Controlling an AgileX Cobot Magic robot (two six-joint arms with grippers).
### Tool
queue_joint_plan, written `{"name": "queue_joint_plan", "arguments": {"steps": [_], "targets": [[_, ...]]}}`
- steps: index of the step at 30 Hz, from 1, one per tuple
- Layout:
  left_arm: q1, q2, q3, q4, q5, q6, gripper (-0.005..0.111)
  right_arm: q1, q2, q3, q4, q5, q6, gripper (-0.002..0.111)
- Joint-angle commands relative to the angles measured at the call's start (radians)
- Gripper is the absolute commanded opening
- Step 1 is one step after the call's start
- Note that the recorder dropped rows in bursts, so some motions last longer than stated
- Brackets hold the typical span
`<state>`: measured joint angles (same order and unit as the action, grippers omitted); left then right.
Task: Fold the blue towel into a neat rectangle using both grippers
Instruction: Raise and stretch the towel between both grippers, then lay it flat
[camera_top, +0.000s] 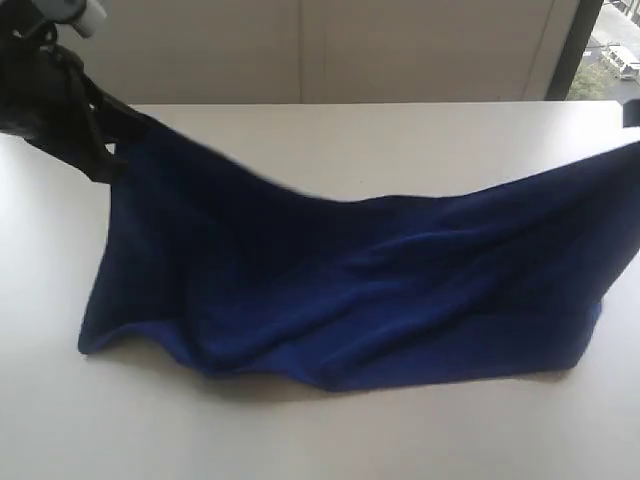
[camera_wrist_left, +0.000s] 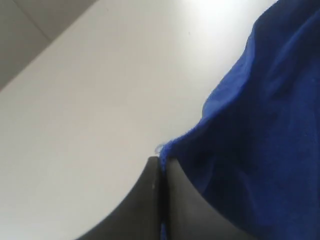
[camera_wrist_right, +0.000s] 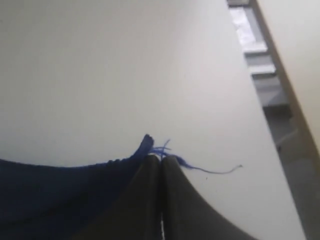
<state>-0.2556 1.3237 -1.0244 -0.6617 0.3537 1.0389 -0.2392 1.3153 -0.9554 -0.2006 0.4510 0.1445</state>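
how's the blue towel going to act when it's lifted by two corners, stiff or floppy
Probably very floppy: the towel sags deeply between the left fingers and right fingers, which are shut on its corners. Likely light, since thin pinches hold its top edge up. It may slip or fray; loose threads stick out at the right grip.

White table (camera_top: 320, 440), blue towel (camera_top: 350, 300) draped, lower edge seemingly resting there

A smooth white counter (camera_top: 330, 130) sits in front of a pale wall (camera_top: 300, 50) — a window (camera_top: 612, 50) shows in one corner.
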Motion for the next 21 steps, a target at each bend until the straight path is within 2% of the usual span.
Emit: {"name": "queue_joint_plan", "arguments": {"steps": [1,4,11,16,21], "targets": [[0.006,-0.128,-0.001,-0.003,0.06,-0.097,0.0,-0.011,-0.173,0.003,-0.013,0.03,-0.065,0.0],[0.006,-0.206,-0.001,0.036,0.129,-0.152,0.0,-0.011,-0.287,0.003,-0.013,0.077,-0.099,0.0],[0.006,-0.434,-0.001,0.291,0.268,-0.435,0.0,-0.011,-0.569,0.003,-0.047,0.207,-0.1,0.0],[0.006,-0.591,-0.001,0.299,0.397,-0.467,0.0,-0.011,-0.765,0.003,-0.047,0.339,-0.109,0.0],[0.006,-0.667,-0.001,0.37,0.424,-0.535,0.0,0.0,-0.858,0.003,-0.043,0.4,-0.145,0.0]]}}
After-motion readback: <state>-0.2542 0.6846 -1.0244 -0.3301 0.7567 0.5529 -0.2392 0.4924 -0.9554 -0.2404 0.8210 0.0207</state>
